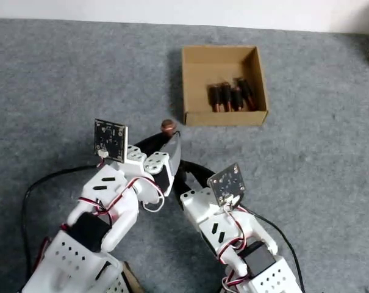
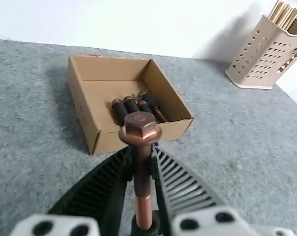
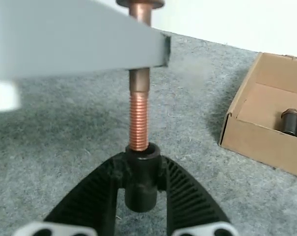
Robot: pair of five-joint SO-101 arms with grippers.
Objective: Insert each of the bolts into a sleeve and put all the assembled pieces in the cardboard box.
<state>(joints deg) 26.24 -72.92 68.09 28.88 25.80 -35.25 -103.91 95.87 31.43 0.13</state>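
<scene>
Left wrist view puts the copper-coloured bolt [image 2: 141,184] right before us: the left jaws are closed on its smooth shank, and the hexagonal flanged head stands free beyond them. The right jaws are clamped round a short black sleeve [image 3: 140,179], and the bolt's threaded end meets the sleeve's mouth, seemingly just entered; how deep it sits we cannot tell. In the high view the two arms meet at mid-frame, just below the lower left corner of the cardboard box [image 1: 224,116], which lies in the upper centre of the frame. We judge the insertion to be the step in hand. To do it well we would keep bolt and sleeve on one axis and press gently along it, since the fine threads could catch on the sleeve's rim and tip it in its grip. The bolt has a metallic sheen, threaded at the end and plain above. The sleeve is a matt cylinder, rubber or plastic we cannot say. Both sets of jaws are ribbed black plastic. The box is plain brown card, open-topped, with several assembled pieces [image 1: 230,96] lying side by side near its right wall. The desk [image 1: 306,183] is covered in fuzzy grey felt-like cloth.
</scene>
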